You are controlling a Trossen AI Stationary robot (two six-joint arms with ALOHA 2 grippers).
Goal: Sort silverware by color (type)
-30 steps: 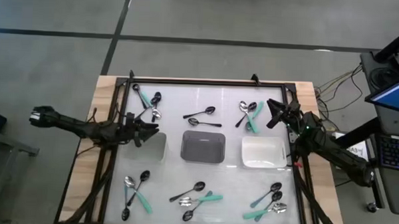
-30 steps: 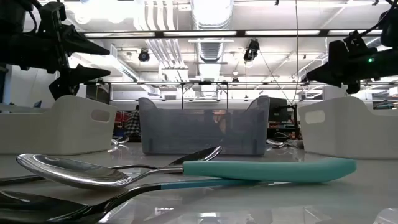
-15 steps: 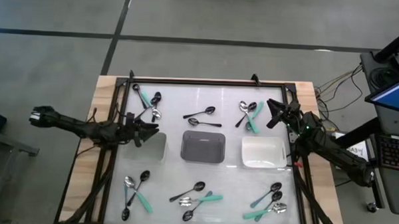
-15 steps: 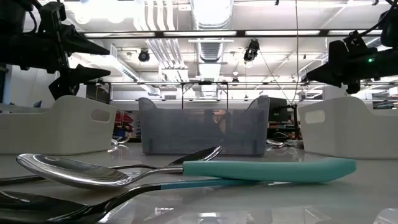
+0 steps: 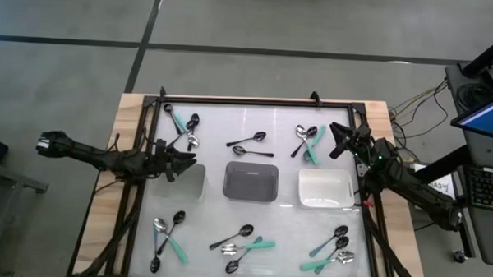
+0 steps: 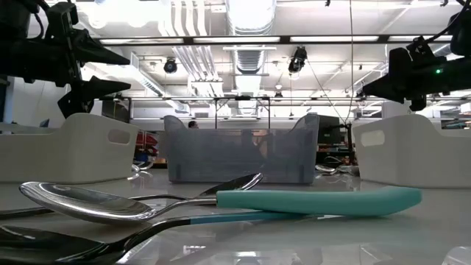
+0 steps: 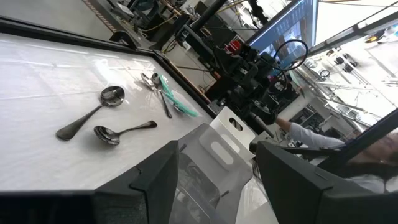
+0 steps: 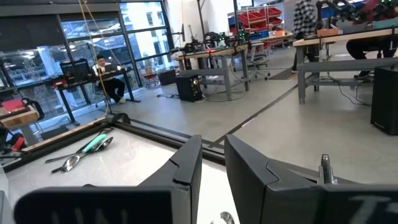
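Nothing looks sorted yet. On the left, the pale tray (image 5: 197,180) shows no spoons that I can make out from above, and the same goes for the grey tray (image 5: 252,181) in the middle and the white tray (image 5: 325,188) on the right. The spoons all lie in loose mixed clusters on the table (image 5: 222,129): one bunch at the far left corner (image 5: 184,125), a pair of dark spoons (image 5: 248,144) behind the grey tray, a bunch at the far right (image 5: 306,142), then along the near edge a group at the left (image 5: 167,234), one in the middle (image 5: 241,244) and one at the right (image 5: 333,249). So the whole job seems to lie ahead.

The left gripper (image 5: 184,162) hangs well above the far end of the pale tray, its fingers (image 7: 152,183) spread wide, nothing between them. The right gripper (image 5: 339,140) hovers beside the far right bunch, above the table, fingers (image 8: 186,168) drawn close with only a narrow gap, and I see nothing held there.
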